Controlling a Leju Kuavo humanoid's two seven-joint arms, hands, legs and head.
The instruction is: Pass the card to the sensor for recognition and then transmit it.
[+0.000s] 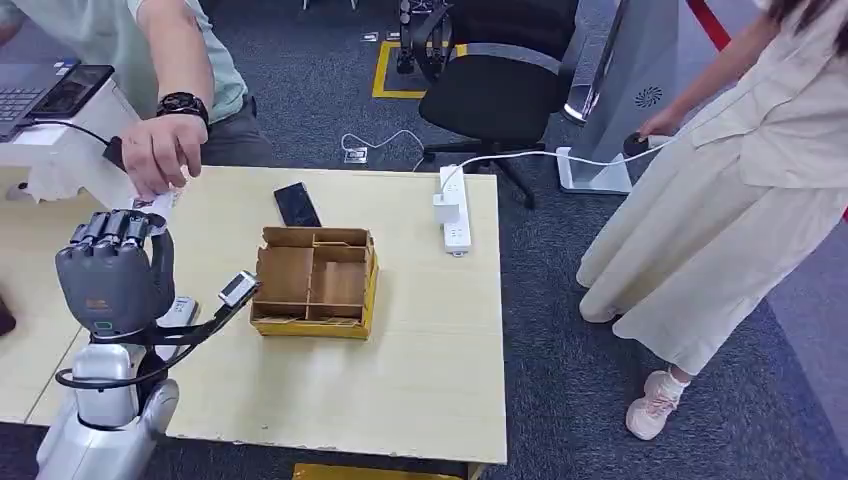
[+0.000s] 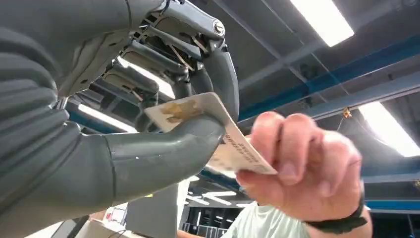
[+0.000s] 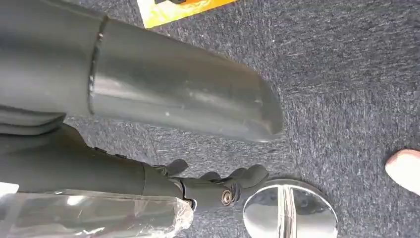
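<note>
My left hand (image 1: 110, 275) is raised over the table's left part, back towards the camera. It pinches a white card (image 2: 198, 111) between thumb (image 2: 158, 153) and fingers (image 2: 223, 74). A person's hand (image 2: 302, 163) grips the card's other end; from the head view that hand (image 1: 160, 152), wearing a dark watch, meets the card (image 1: 160, 206) just above my fingers. A flat black device (image 1: 297, 204) lies on the table behind a partitioned wooden box (image 1: 315, 280). My right hand (image 3: 218, 186) hangs over grey carpet with nothing in it, thumb apart from the fingers.
A white power strip (image 1: 455, 208) lies near the light wooden table's (image 1: 420, 370) far right edge. A laptop (image 1: 40, 95) sits at the far left. A black office chair (image 1: 490, 90) stands behind the table. A second person in a cream dress (image 1: 720, 220) stands to the right.
</note>
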